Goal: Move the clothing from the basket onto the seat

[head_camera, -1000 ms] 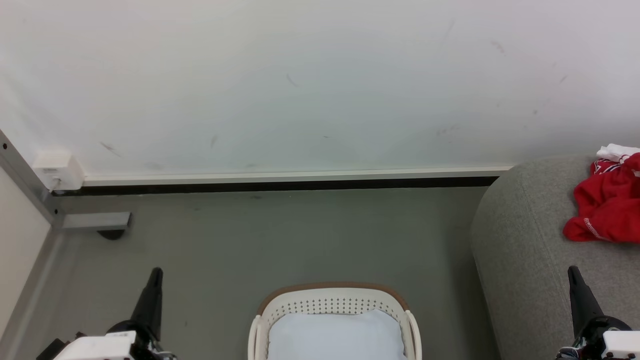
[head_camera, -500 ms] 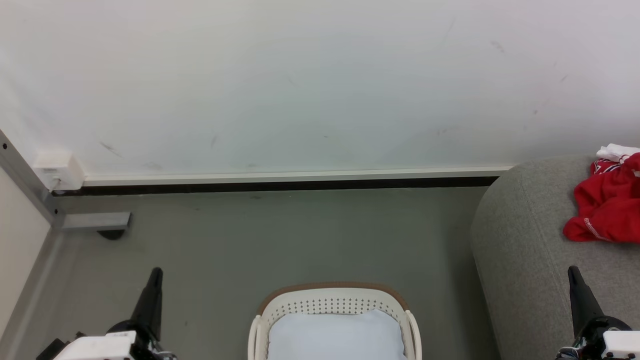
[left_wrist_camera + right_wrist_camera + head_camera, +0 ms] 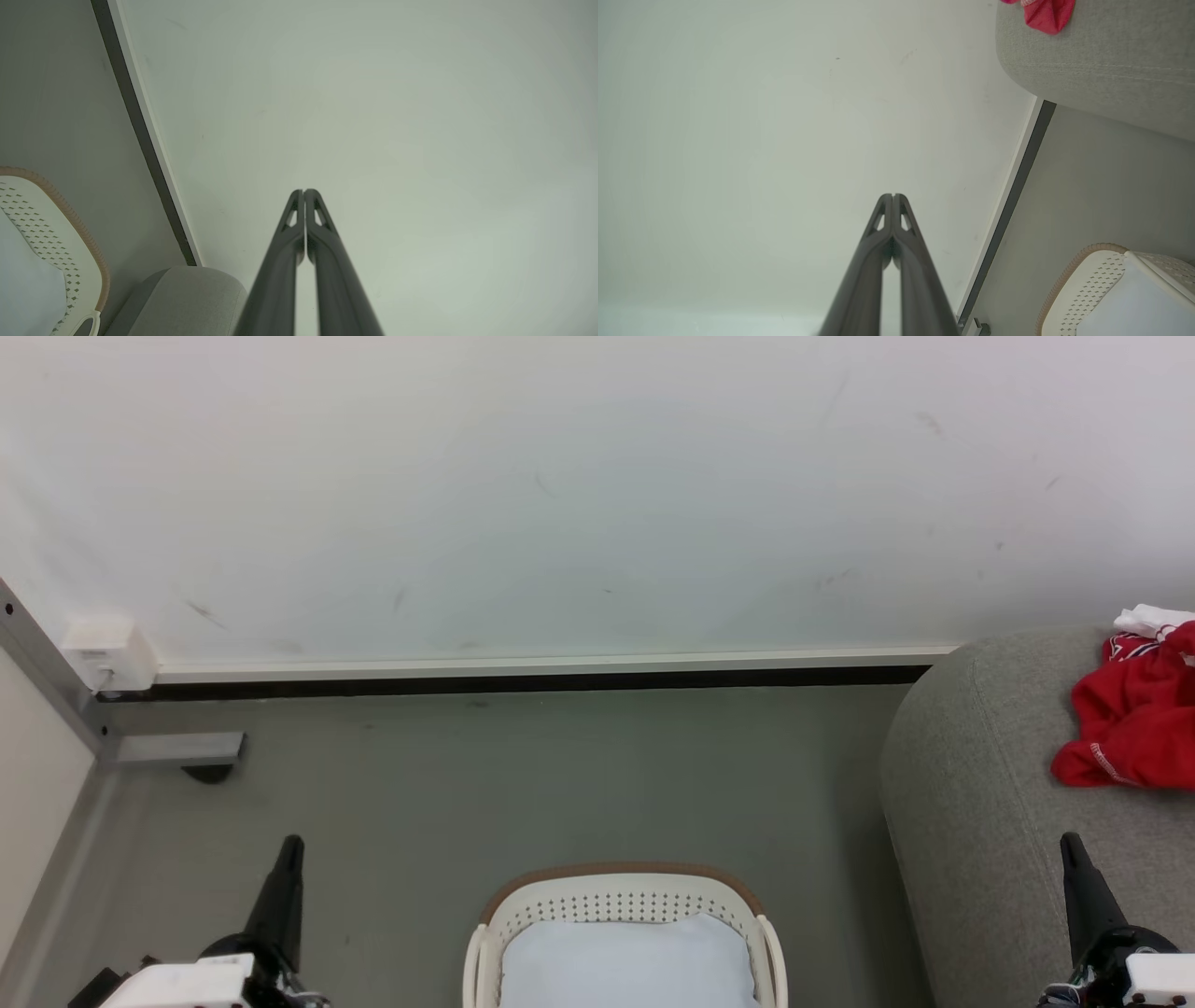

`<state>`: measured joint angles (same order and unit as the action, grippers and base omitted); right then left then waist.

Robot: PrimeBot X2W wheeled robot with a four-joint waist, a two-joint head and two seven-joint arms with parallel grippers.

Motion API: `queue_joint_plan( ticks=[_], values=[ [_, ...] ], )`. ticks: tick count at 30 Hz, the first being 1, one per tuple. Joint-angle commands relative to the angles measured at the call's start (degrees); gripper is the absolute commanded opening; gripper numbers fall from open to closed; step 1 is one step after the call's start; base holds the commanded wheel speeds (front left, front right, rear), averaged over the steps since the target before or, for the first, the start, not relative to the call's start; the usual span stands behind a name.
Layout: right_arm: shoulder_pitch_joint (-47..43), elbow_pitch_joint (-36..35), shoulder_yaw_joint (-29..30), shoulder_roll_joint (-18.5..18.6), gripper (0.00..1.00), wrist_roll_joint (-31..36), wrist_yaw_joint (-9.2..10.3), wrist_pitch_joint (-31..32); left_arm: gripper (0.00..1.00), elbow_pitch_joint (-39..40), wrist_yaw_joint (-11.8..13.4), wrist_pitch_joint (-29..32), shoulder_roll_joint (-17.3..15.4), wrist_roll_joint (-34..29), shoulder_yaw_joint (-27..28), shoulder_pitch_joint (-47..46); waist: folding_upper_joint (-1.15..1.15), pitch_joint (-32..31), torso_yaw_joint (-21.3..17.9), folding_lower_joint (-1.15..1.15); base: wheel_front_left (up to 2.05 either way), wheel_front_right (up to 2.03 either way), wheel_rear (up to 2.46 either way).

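Note:
The red clothing [image 3: 1134,719] with a white cloth piece [image 3: 1153,618] lies on the grey seat [image 3: 971,784] at the right; a red corner [image 3: 1045,14] shows in the right wrist view. The off-white basket [image 3: 621,901] with its brown rim stands on the floor at bottom centre, holding just its pale liner [image 3: 625,961]. The basket [image 3: 51,238] also appears in the left wrist view, and the basket [image 3: 1097,275] in the right wrist view. My left gripper [image 3: 291,845] is left of the basket, shut and empty [image 3: 303,191]. My right gripper [image 3: 1070,840] is over the seat's front, shut and empty [image 3: 893,195].
A pale wall with a dark baseboard [image 3: 523,683] runs behind the grey floor [image 3: 523,784]. A white box [image 3: 110,651] and a grey metal bracket [image 3: 177,749] sit at the left corner.

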<state>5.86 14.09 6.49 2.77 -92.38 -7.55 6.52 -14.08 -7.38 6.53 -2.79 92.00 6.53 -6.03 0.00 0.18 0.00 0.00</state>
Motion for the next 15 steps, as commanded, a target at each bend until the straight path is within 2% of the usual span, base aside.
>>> queue_joint_plan(
  ticks=[1, 15],
  values=[
    [0.66, -0.27, 0.22, 0.19, 0.00, -0.08, 0.12, 0.22, 0.00, 0.02, -0.32, 0.22, -0.13, 0.76, 0.15, -0.50, 0.00, 0.00, 0.00, 0.00, 0.00, 0.00, 0.00],
    [0.66, -0.27, 0.22, 0.19, 0.00, -0.08, 0.12, 0.22, 0.00, 0.02, -0.32, 0.21, -0.13, 0.77, 0.14, -0.50, 0.00, 0.00, 0.00, 0.00, 0.00, 0.00, 0.00]
  ],
)
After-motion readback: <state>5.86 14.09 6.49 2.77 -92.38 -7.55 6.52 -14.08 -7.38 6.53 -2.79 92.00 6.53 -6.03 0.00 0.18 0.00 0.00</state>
